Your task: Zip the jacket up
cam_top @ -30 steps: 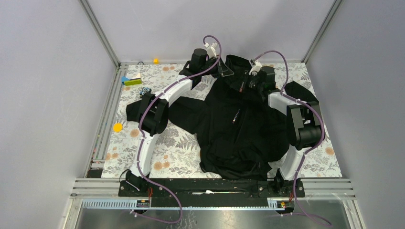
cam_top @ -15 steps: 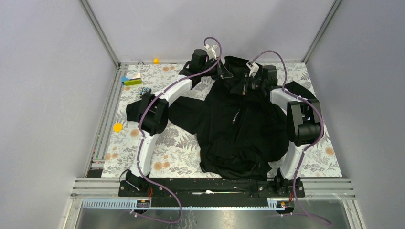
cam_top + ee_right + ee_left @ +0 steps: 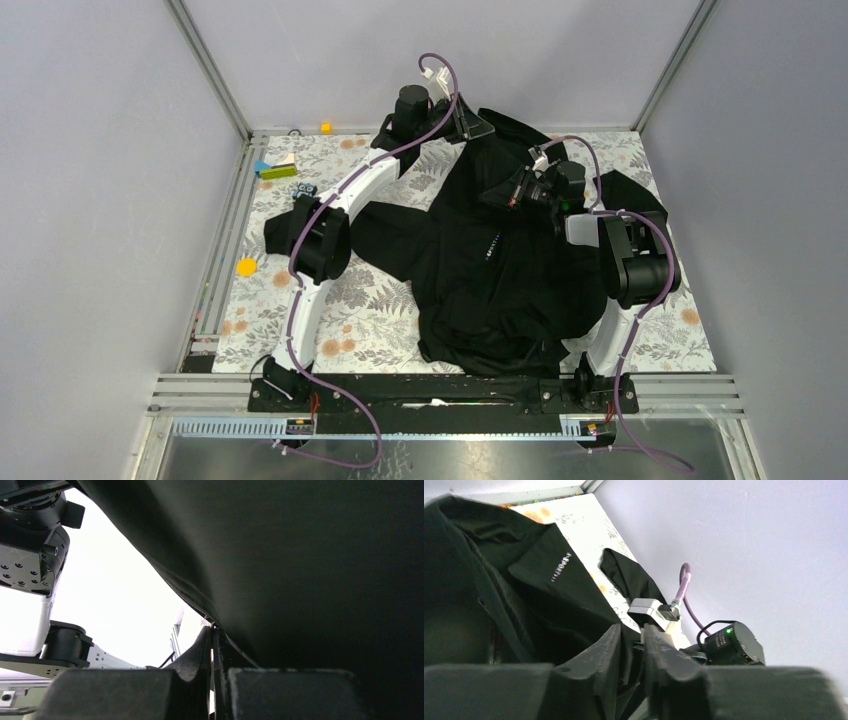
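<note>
The black jacket (image 3: pixel 500 270) lies spread over the middle of the table, with tiny coloured marks (image 3: pixel 490 245) at mid-chest. My left gripper (image 3: pixel 474 127) is at the far edge, opening at the jacket's collar fabric. In the left wrist view the gripper's fingers are slightly apart. My right gripper (image 3: pixel 512 192) is at the upper chest, shut on a thin edge of the jacket front. In the right wrist view the gripper (image 3: pixel 212 645) is closed tight, and the jacket (image 3: pixel 310 555) fills most of the frame. The zipper itself is hard to make out.
A yellow disc (image 3: pixel 246 267) lies at the left. Green and blue blocks (image 3: pixel 273 168) and a small dark object (image 3: pixel 305 188) sit at the far left, and a yellow cube (image 3: pixel 326 127) on the back rail. Enclosure walls (image 3: pixel 120 200) close in on the table.
My left gripper has pulled the collar farther back and up, stretching the jacket's top. My right gripper has shifted slightly nearer on the chest.
</note>
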